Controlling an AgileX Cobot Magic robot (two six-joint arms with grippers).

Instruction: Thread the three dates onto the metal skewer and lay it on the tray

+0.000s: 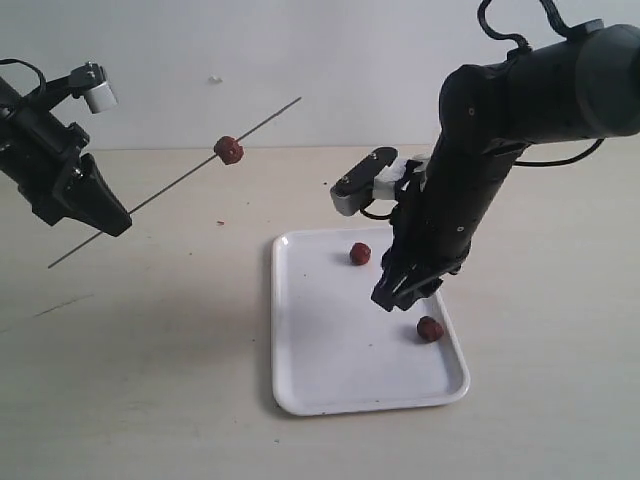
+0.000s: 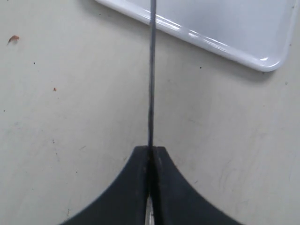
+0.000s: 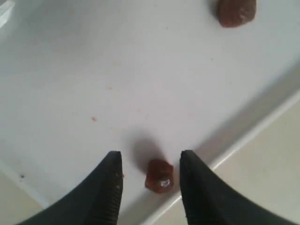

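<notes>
My left gripper (image 1: 112, 218) is shut on the thin metal skewer (image 1: 170, 187), which slants up to the right above the table; in the left wrist view the skewer (image 2: 151, 75) runs straight out from the closed jaws of the left gripper (image 2: 150, 151). One date (image 1: 229, 150) is threaded on the skewer. Two dates lie on the white tray (image 1: 320, 380): one (image 1: 360, 253) near its far end, one (image 1: 430, 328) by its right rim. My right gripper (image 1: 398, 298) hangs open just above that near date (image 3: 159, 176), which shows between the fingertips of the right gripper (image 3: 150, 157). The other date (image 3: 236, 11) lies farther off.
Small reddish crumbs (image 1: 219, 222) lie on the beige table left of the tray. The tray's rim (image 2: 206, 43) shows in the left wrist view beyond the skewer. A pale wall stands behind the table.
</notes>
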